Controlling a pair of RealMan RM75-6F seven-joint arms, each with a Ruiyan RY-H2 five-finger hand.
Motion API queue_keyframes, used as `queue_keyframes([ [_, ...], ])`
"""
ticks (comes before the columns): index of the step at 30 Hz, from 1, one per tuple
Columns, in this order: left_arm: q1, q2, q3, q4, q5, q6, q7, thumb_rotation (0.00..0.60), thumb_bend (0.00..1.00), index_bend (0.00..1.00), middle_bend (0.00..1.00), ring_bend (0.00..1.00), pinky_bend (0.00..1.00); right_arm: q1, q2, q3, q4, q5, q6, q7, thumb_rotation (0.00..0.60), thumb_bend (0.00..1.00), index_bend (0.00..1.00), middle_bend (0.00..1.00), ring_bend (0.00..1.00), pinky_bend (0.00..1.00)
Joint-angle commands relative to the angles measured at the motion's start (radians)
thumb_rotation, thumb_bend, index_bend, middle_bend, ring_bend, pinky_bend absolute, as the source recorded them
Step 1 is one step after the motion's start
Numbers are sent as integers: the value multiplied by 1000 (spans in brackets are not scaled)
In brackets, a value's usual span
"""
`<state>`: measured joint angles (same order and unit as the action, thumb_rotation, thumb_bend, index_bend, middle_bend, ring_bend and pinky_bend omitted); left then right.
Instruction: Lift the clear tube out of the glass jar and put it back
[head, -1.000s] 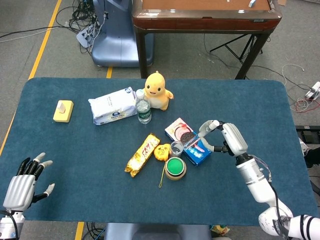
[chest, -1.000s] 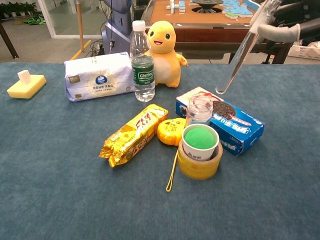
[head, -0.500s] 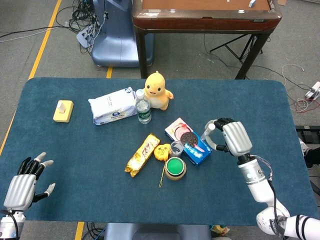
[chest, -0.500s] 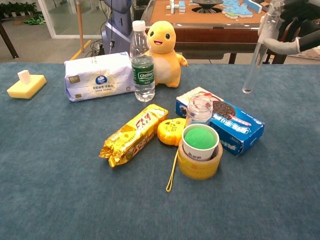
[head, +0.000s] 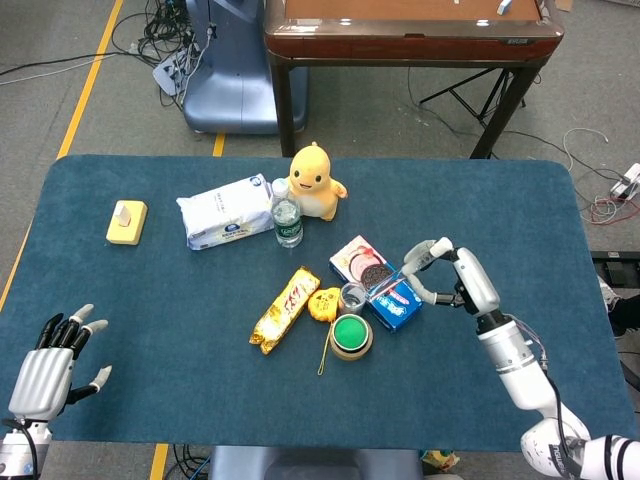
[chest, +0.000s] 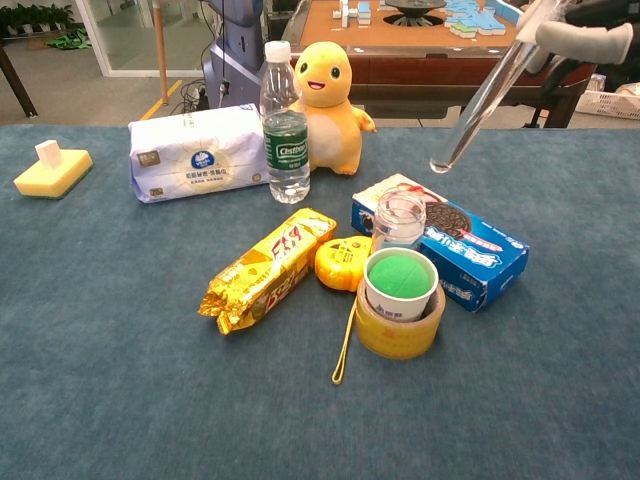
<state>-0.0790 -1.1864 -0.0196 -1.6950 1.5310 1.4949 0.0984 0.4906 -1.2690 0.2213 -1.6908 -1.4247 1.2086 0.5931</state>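
The lift looks done: the right hand (head: 447, 275) grips the tube (chest: 484, 98) tilted in the air, up and right of the empty jar (chest: 399, 219), so only finishing the swinging and lowering it back in remain, while the left hand (head: 48, 365) rests open at the counter's (head: 150, 300) near-left edge.

Right hand (head: 455, 280): raised over the right half of the table, forearm running from the lower right corner up and inward. Fingers (chest: 585, 40) curled, pinching the upper end of the clear tube (chest: 483, 100), which hangs tilted, lower end toward the robot's left. Left hand (head: 45, 368): low at the near left table edge, back up, fingers spread, holding nothing.
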Motion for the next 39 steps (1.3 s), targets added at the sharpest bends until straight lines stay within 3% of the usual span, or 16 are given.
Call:
queue_keyframes([
  [1,-1,-1,-1,1,3,0,-1,600,286,234,89,141,36,-9,-78,0,117,-45,107,-363,600,604,687,573,457,452],
  [6,-7,-3,0,7,19,2,-15,600,286,234,89,141,36,-15,-106,-1,139,-52,140,-411,600,605,687,573,457,452],
  [19,-18,-5,5,14,45,1,-24,600,286,234,89,141,36,-10,32,-26,-70,-23,-26,-30,600,605,687,573,461,452],
  [21,-17,-5,6,14,42,0,-23,600,286,234,89,141,36,-13,32,-25,-54,-30,-12,-60,600,605,687,573,461,452],
  [27,-15,-3,7,12,32,-3,-20,600,286,234,89,141,36,-26,-58,-14,76,-63,116,-361,600,604,687,573,461,452],
  [31,-16,-3,7,9,30,-5,-17,600,286,234,89,141,36,-27,-97,-11,116,-78,154,-428,600,604,687,573,461,452],
  [33,-16,-3,7,9,29,-5,-17,600,286,234,89,141,36,-27,-95,-13,99,-71,143,-397,600,604,687,573,461,452],
  [39,-15,-2,8,9,27,-3,-19,600,286,234,89,141,36,-18,-34,-13,-28,-24,40,-143,600,605,687,573,465,452],
])
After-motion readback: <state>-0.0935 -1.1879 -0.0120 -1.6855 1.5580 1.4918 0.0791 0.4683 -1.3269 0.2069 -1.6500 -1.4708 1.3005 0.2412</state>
